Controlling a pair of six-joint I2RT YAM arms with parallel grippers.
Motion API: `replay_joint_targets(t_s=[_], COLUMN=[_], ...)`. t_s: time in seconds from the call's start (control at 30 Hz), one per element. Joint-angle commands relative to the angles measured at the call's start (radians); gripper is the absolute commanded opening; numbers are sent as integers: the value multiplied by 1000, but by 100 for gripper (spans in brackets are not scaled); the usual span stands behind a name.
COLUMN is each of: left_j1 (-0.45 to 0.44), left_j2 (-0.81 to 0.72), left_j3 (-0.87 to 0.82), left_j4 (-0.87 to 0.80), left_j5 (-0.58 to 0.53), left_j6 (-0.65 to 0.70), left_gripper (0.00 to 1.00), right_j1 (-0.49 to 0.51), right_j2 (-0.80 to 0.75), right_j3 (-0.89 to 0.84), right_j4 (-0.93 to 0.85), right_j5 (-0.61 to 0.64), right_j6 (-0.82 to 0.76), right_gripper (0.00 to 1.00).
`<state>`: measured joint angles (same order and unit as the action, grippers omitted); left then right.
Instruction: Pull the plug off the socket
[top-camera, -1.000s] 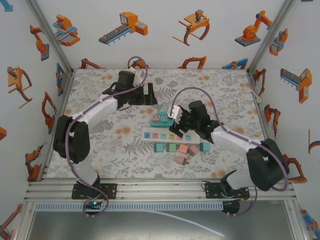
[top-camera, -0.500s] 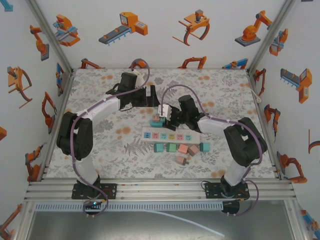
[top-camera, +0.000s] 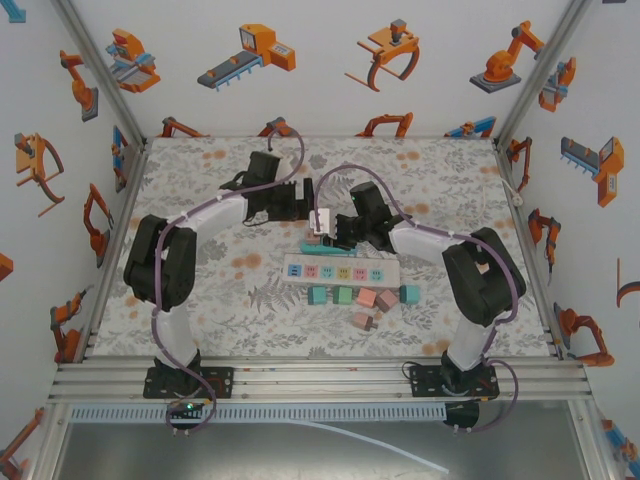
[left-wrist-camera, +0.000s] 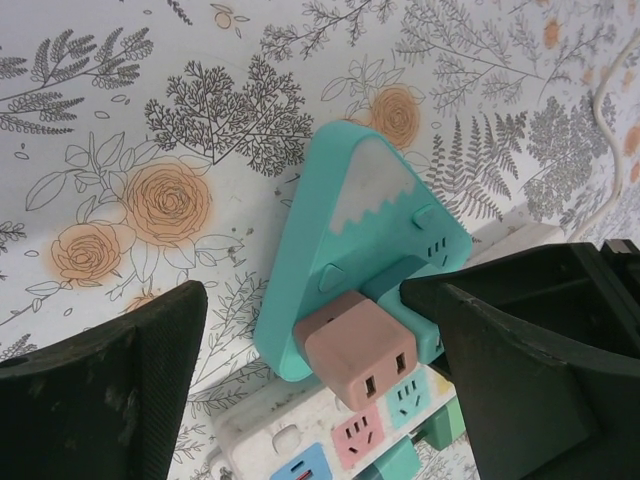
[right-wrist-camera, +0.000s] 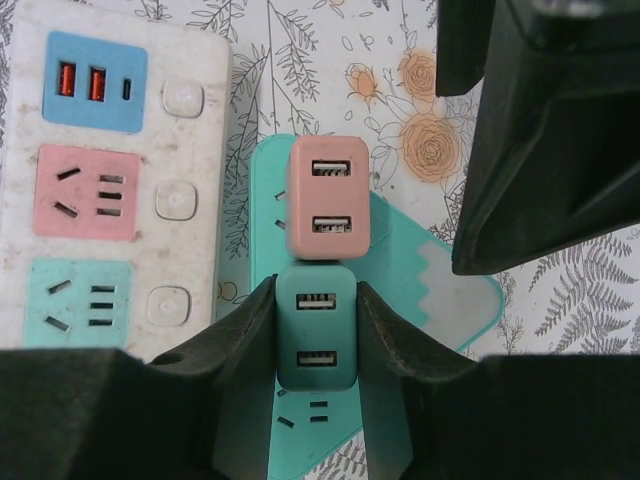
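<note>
The teal plug (right-wrist-camera: 318, 325) sits plugged into a teal three-cornered socket (right-wrist-camera: 440, 280) that lies flat on the flowered table (right-wrist-camera: 330, 60), near the middle of it. The right end effector (right-wrist-camera: 316, 300) is pressed together on this plug, one finger against each of its long sides. A pink plug (right-wrist-camera: 327, 197) stands in the same socket, touching the teal plug end to end. Just beside the socket lies a white power strip (right-wrist-camera: 185, 250) with blue, pink and teal outlets. The left end effector (left-wrist-camera: 320, 290) hangs over the socket with its fingers spread wide, one on either side of it, touching neither the socket nor the plugs as far as can be seen.
</note>
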<state>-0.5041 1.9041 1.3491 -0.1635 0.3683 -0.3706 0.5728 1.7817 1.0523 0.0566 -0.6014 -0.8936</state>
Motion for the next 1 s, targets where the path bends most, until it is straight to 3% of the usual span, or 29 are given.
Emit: replay_joint_targets(t_s=[0.0, 0.17, 0.4, 0.63, 0.77, 0.97], left_j1=[-26, -51, -62, -73, -75, -76], left_j2=[45, 104, 161, 180, 181, 188], left_j3=[43, 72, 86, 63, 9, -46], left_j4=[-4, -3, -16, -83, -91, -97], left_j5=[-7, -47, -43, -53, -80, -112], left_j6=[-9, -16, -13, 46, 72, 94], left_gripper=[86, 83, 67, 66, 50, 49], right_j1=[-5, -5, -5, -5, -6, -5], right_j2=[-17, -30, -34, -41, -42, -49], right_j3=[12, 5, 3, 24, 54, 91], right_j4=[-81, -99, -112, -115, -132, -132], right_j5=[-30, -38, -18, -4, 10, -5], right_j6=[-60, -78, -100, -75, -48, -24], right_gripper=[33, 33, 33, 32, 32, 30])
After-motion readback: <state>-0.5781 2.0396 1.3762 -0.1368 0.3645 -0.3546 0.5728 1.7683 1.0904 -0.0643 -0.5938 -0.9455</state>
